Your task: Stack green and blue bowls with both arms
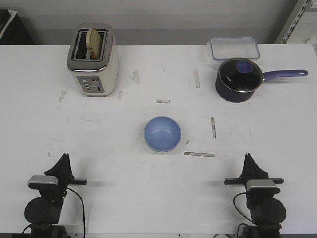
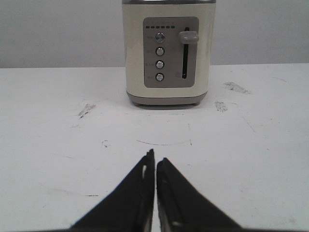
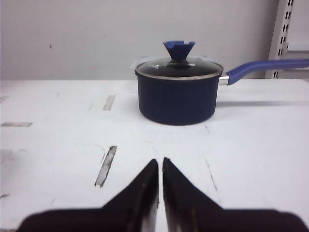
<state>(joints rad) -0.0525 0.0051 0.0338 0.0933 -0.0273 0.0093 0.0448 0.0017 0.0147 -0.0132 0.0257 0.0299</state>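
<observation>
On the table (image 1: 277,129), one blue bowl (image 1: 162,133); two claws (image 1: 64,159) (image 1: 247,158), both clenched empty.

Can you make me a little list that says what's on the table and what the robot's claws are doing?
blue bowl: middle of the table, upright; whether the green bowl sits under it cannot be told
green bowl: not seen by itself anywhere
toaster: far left, a slice of bread sticking up
saucepan: far right, dark blue, glass lid on
clear box: behind the saucepan
left claw: shut, holding nothing, near edge
right claw: shut, holding nothing, near edge
</observation>
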